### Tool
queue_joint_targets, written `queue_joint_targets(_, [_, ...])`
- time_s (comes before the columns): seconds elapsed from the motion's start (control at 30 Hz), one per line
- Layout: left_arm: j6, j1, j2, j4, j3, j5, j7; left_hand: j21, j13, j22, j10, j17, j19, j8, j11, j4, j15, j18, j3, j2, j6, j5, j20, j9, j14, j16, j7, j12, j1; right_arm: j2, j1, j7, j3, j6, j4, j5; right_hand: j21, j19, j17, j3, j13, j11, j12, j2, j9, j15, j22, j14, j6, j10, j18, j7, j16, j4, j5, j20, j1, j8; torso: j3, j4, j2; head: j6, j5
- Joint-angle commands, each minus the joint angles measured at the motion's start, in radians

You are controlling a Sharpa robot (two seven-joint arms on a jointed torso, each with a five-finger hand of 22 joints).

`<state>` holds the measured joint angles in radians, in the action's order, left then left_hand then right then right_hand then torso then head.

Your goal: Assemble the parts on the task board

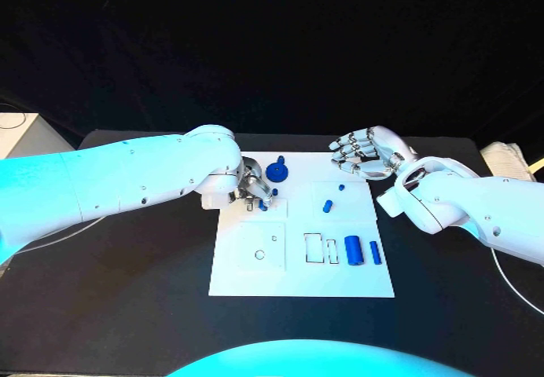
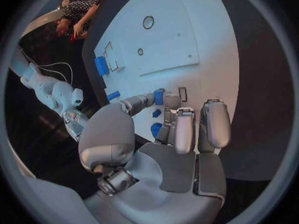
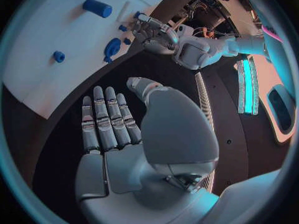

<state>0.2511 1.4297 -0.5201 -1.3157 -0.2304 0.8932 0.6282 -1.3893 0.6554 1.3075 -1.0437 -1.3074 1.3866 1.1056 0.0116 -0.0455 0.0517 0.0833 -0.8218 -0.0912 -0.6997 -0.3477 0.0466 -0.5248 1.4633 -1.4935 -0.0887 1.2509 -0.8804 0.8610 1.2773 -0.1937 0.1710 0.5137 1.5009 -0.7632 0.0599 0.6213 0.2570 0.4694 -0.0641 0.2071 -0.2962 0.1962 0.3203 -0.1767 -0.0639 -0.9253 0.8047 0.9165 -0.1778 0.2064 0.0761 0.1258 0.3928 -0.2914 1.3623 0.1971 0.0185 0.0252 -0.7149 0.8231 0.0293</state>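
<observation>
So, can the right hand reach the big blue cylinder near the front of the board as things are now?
Probably yes. The right hand is open and holds nothing, and the big blue cylinder lies on the task board on the same side, with nothing over it. The left hand is busy at the far part.

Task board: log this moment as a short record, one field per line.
board: white task board in the middle of the black table
left hand: left hand over the board's far left part, fingers around a small blue part
right hand: right hand above the board's far right corner, holding nothing
loose parts: blue cylinder and thinner blue pin lying near the right edge
far edge: round blue gear-like part
</observation>
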Motion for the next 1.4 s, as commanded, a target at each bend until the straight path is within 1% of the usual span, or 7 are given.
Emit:
queue_joint_targets(0.03, [0.017,-0.002,0.002,0.001,0.0,0.008,0.001,-0.004,-0.001,0.064,0.002,-0.141,0.007,0.007,-0.007,0.236,0.007,-0.017,-0.236,0.015,-0.005,-0.006,-0.002,0.0,0.067,-0.005,0.009,0.002,-0.006,0.001,0.0,-0.009,0.0,-0.012,0.003,-0.009,-0.001,-0.005,-0.001,0.006,0.001,-0.003,0.006,0.003,-0.001,-0.004,0.001,0.0,0.008,0.007,0.005,0.058,-0.002,-0.001,-0.003,0.0,0.002,-0.004,-0.0006,-0.0001,0.0,0.001,0.0])
queue_joint_targets(0.07, [0.016,-0.002,0.002,0.001,0.0,0.009,0.001,-0.004,-0.001,0.064,0.002,-0.141,0.007,0.007,-0.007,0.236,0.007,-0.017,-0.236,0.015,-0.005,-0.006,-0.002,0.0,0.067,-0.005,0.009,0.002,-0.006,0.001,0.0,-0.009,0.0,-0.012,0.003,-0.009,-0.001,-0.006,-0.004,0.013,0.001,-0.003,0.006,0.005,-0.002,-0.004,0.002,-0.001,0.01,0.008,0.005,0.057,-0.002,-0.002,-0.004,0.0,-0.004,-0.004,-0.0005,-0.0003,0.0,0.002,0.0])
queue_joint_targets(0.33, [0.018,-0.006,0.006,0.003,-0.001,0.018,0.001,-0.006,0.002,0.067,0.0,-0.144,0.01,0.007,-0.007,0.236,0.007,-0.018,-0.235,0.015,-0.005,-0.006,-0.002,0.0,0.068,-0.007,0.009,0.003,-0.006,0.002,0.0,-0.009,0.0,-0.012,0.006,-0.009,-0.001,-0.006,-0.004,0.013,0.001,-0.003,0.006,0.005,-0.002,-0.004,0.002,-0.001,0.01,0.008,0.005,0.057,-0.002,-0.002,-0.004,0.0,-0.004,-0.004,-0.0007,-0.001,-0.001,0.004,-0.002])
queue_joint_targets(0.77, [0.022,-0.009,0.013,0.006,-0.001,0.02,0.002,-0.007,0.005,0.067,-0.002,-0.146,0.01,0.007,-0.007,0.236,0.007,-0.018,-0.234,0.014,-0.006,-0.006,-0.002,0.0,0.069,-0.008,0.009,0.004,-0.007,0.005,0.0,-0.008,0.0,-0.011,0.011,-0.009,-0.001,-0.006,-0.004,0.013,0.001,-0.003,0.006,0.005,-0.002,-0.004,0.002,-0.001,0.01,0.008,0.005,0.057,-0.002,-0.002,-0.004,0.0,-0.004,-0.004,-0.0011,0.0,-0.001,0.007,-0.003])
queue_joint_targets(0.93, [0.03,-0.009,0.018,0.012,-0.001,0.02,0.003,-0.008,0.002,0.068,-0.001,-0.149,0.012,0.007,-0.007,0.235,0.007,-0.018,-0.231,0.012,-0.006,-0.007,-0.002,0.001,0.07,-0.009,0.009,0.003,-0.006,0.006,0.0,-0.008,0.0,-0.011,0.012,-0.009,-0.001,-0.006,-0.004,0.013,0.001,-0.003,0.006,0.005,-0.002,-0.004,0.002,-0.001,0.01,0.008,0.005,0.057,-0.002,-0.002,-0.004,0.0,-0.004,-0.004,-0.0005,-0.0005,-0.001,0.009,-0.004])
queue_joint_targets(1.27, [0.05,-0.013,0.029,0.027,-0.002,0.014,0.005,-0.008,-0.001,0.068,0.0,-0.148,0.011,0.007,-0.007,0.234,0.007,-0.018,-0.227,0.01,-0.005,-0.008,-0.003,0.001,0.07,-0.009,0.009,0.002,-0.004,0.009,0.0,-0.008,0.0,-0.009,0.016,-0.011,-0.001,-0.006,-0.004,0.013,0.001,-0.003,0.006,0.005,-0.002,-0.004,0.002,-0.001,0.01,0.008,0.005,0.057,-0.002,-0.002,-0.004,0.0,-0.004,-0.004,-0.0015,-0.0008,-0.001,0.011,-0.007])
queue_joint_targets(1.4, [0.056,-0.014,0.032,0.034,-0.002,0.006,0.006,-0.007,-0.001,0.068,-0.001,-0.149,0.011,0.007,-0.007,0.233,0.007,-0.018,-0.226,0.009,-0.005,-0.008,-0.003,0.001,0.07,-0.01,0.009,0.002,-0.004,0.01,0.0,-0.007,0.0,-0.008,0.017,-0.011,-0.001,-0.006,-0.004,0.013,0.001,-0.003,0.006,0.005,-0.002,-0.004,0.002,-0.001,0.01,0.008,0.005,0.057,-0.002,-0.002,-0.004,0.0,-0.004,-0.004,-0.0012,-0.0008,0.0,0.013,-0.008])
